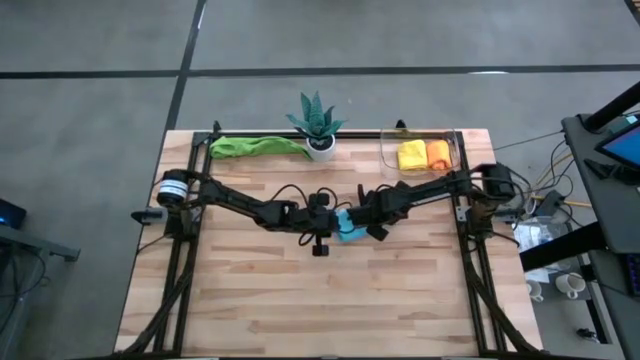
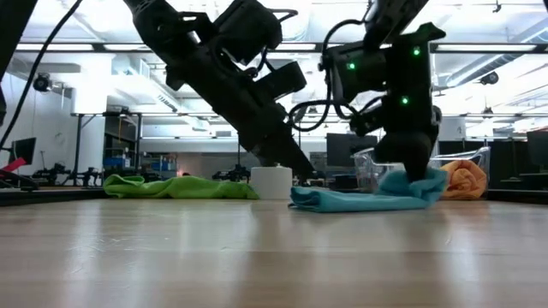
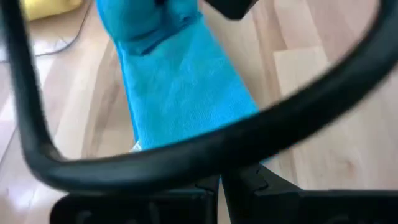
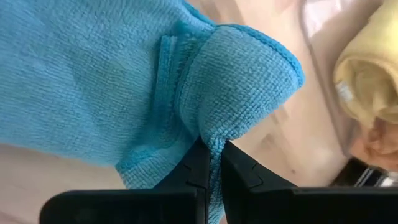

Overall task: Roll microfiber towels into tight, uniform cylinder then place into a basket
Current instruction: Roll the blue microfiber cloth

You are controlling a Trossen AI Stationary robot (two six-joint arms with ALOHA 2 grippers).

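Note:
A light blue towel (image 1: 348, 232) lies as a long folded strip (image 2: 351, 200) on the middle of the table. My right gripper (image 4: 213, 163) is shut on its right end, which is turned up and bunched (image 2: 419, 184). My left gripper (image 3: 221, 183) is shut with nothing between its fingers. It slants down a little above the strip's left end (image 2: 295, 195). A green towel (image 1: 255, 147) lies crumpled at the far left. In the clear basket (image 1: 456, 150) at the far right lie a yellow roll (image 1: 411, 155) and an orange roll (image 1: 438, 152). My right gripper pinches a gathered fold of the towel's right end (image 4: 214, 140) between its two fingers. The fingers come from above, pointing steeply down. The pinched end is raised and curled over itself, while the rest of the strip (image 4: 81, 81) lies flat on the table.
A spiky green plant in a white pot (image 1: 318, 128) stands at the far middle, between the green towel and the basket. A dark cable (image 3: 205, 146) arcs across the left wrist view in front of the towel. Bare wooden tabletop (image 1: 320, 300) stretches to the near edge.

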